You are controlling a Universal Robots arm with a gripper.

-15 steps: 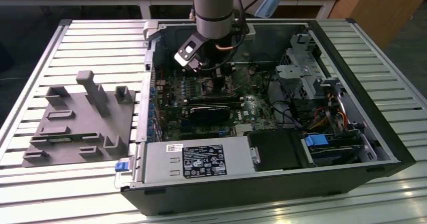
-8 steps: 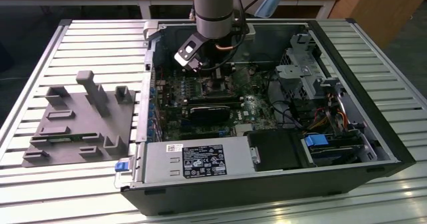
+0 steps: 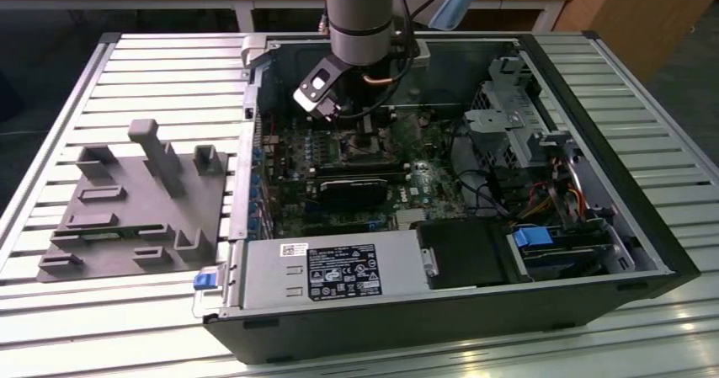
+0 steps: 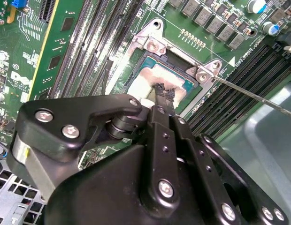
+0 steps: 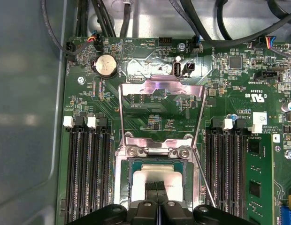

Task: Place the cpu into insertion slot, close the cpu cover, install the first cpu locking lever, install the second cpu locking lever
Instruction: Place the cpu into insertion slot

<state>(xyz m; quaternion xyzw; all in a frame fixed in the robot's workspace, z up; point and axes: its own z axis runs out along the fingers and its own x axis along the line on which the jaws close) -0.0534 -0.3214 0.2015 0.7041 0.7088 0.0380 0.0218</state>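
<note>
Pincer (image 5: 157,187) fingers are drawn together with nothing that I can see between them. Their tips sit right at the dull silver top of the cpu (image 5: 141,180); I cannot tell whether they press on it or hang just clear. The cpu lies flat inside the insertion slot (image 5: 120,185). In both wrist views the pincer's black body cuts off the slot's near edge and part of the chip.

On either side of the slot run banks of long black memory slots (image 5: 84,173), close to the rim, so I have little sideways room. A thin locking lever (image 4: 253,96) angles out from one corner of the slot, unlatched.

Beyond the slot the cpu cover (image 5: 159,87) stands open. Green board shows through its window, and the space straight above the chip is free. Past it are a coin cell (image 5: 104,64) and dark cables (image 5: 103,18), and the case wall (image 5: 28,117) lies beyond one memory bank.

In the exterior view the arm (image 3: 365,16) reaches down into the open computer case (image 3: 450,319) and hides the slot. The case lies on a slatted counter (image 3: 168,58), with a grey fixture (image 3: 135,201) just beside it toward the exterior view's left.
</note>
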